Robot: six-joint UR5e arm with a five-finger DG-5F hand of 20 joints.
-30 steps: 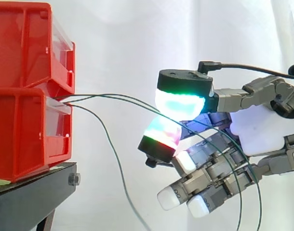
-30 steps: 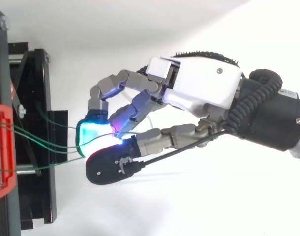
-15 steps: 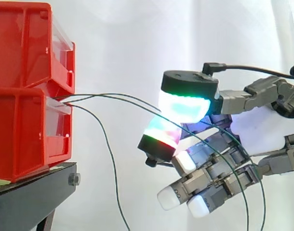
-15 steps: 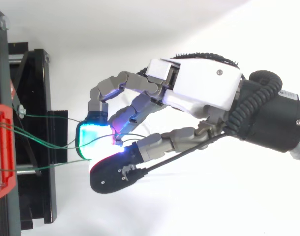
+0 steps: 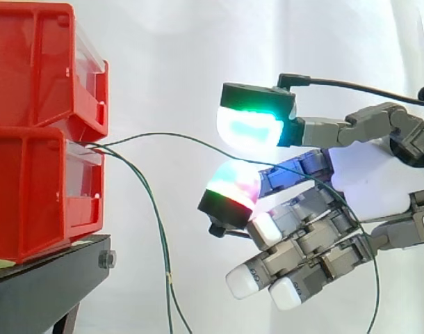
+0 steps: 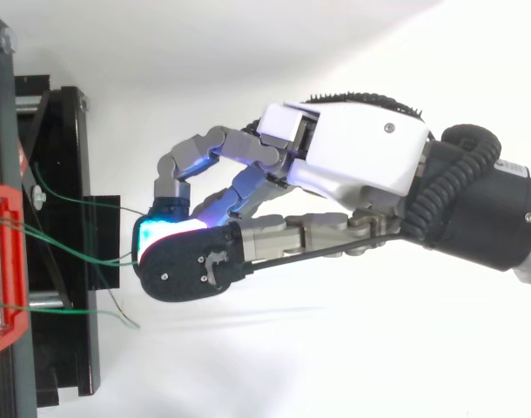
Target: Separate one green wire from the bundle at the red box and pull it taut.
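The hand (image 5: 368, 184) sits at the right of the side view, a smooth white shell with grey jointed metal fingers curled toward the left. Its thumb pad (image 5: 250, 129) – rounded, capped in black, glowing green and cyan – stands above a second pad (image 5: 233, 188) lit magenta and green, with a clear gap between them. One green wire (image 5: 177, 137) threads through that gap, lies over the curled finger behind the pad, runs down across the hand and comes out at the lower right. The hand thus holds it hooked in its curl, not pinched. Three plain white pads point down-left below.

From the hand the thin wire arcs left in a shallow bow, not straight, to the front of the red box (image 5: 38, 195) at mid left, a glossy plastic bin with a clear insert in its mouth. Two other green wires (image 5: 160, 229) drop from the same spot and hang slack toward the bottom edge, close together. A second red bin (image 5: 31, 62) is stacked on top, both resting on a black stand (image 5: 45, 289) before a white curtain (image 5: 170, 56).

From above, the black back of the thumb tip (image 6: 187, 274) covers the pad beneath, so the gap seen from the side is hidden – only a cyan rim shows. That view does show the wires fanned apart across the stand, one loose end (image 6: 131, 320) lying free below the thumb.
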